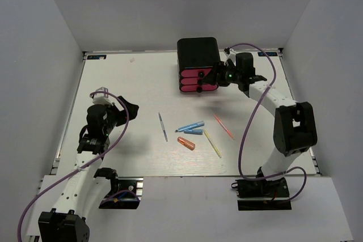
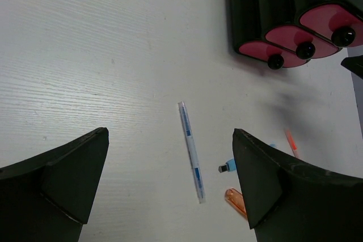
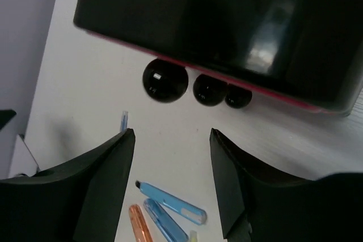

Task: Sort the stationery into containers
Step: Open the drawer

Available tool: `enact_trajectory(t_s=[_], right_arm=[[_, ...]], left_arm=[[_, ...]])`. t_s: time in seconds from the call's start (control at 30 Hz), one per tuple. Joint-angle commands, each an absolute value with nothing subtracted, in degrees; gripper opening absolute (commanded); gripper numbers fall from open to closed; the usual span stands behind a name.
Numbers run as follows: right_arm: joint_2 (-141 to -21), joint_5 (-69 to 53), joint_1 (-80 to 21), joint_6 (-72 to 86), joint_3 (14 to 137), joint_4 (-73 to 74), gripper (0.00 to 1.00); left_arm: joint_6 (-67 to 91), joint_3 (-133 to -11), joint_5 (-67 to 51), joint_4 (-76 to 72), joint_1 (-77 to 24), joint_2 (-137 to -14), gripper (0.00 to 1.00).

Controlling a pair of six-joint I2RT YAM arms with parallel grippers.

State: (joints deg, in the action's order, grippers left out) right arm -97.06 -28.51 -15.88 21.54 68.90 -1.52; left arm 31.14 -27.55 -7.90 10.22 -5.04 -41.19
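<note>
The three pink drawers sit in their black cabinet at the far side of the table. The thin pen, blue marker, orange capsule, yellow stick and red-pink stick lie loose mid-table. My right gripper hangs spread just before the knobs, holding nothing. My left gripper gapes empty above the pen.

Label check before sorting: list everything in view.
cabinet: 1, black, far side
drawers: 3, pink, stacked in cabinet
knobs: 3, black, drawer fronts
pen: 1, grey-blue, centre
marker: 1, blue, right of pen
blue capsule piece: 1, blue, beside marker
orange capsule piece: 1, orange, nearer than marker
yellow stick: 1, yellow, near-right of marker
red-pink stick: 1, red-pink, right of marker
table: 1, white, under all
left hand: 1, black, open, left of pen
right hand: 1, black, open, at knobs
</note>
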Motion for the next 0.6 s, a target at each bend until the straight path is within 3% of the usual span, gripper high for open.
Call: enact_trajectory(t_s=[0.0, 0.57], right_arm=[[-99.04, -26.55, -16.43, 31.71, 73.64, -4.83, 0.61], [-103.27, -18.72, -19.07, 43.15, 76.03, -4.13, 0.57]], left_arm=[[31.38, -27.69, -7.38, 10.2, -4.92, -40.44, 1.0], [31.9, -25.4, -6.24, 12.39, -4.92, -37.62, 1.0]])
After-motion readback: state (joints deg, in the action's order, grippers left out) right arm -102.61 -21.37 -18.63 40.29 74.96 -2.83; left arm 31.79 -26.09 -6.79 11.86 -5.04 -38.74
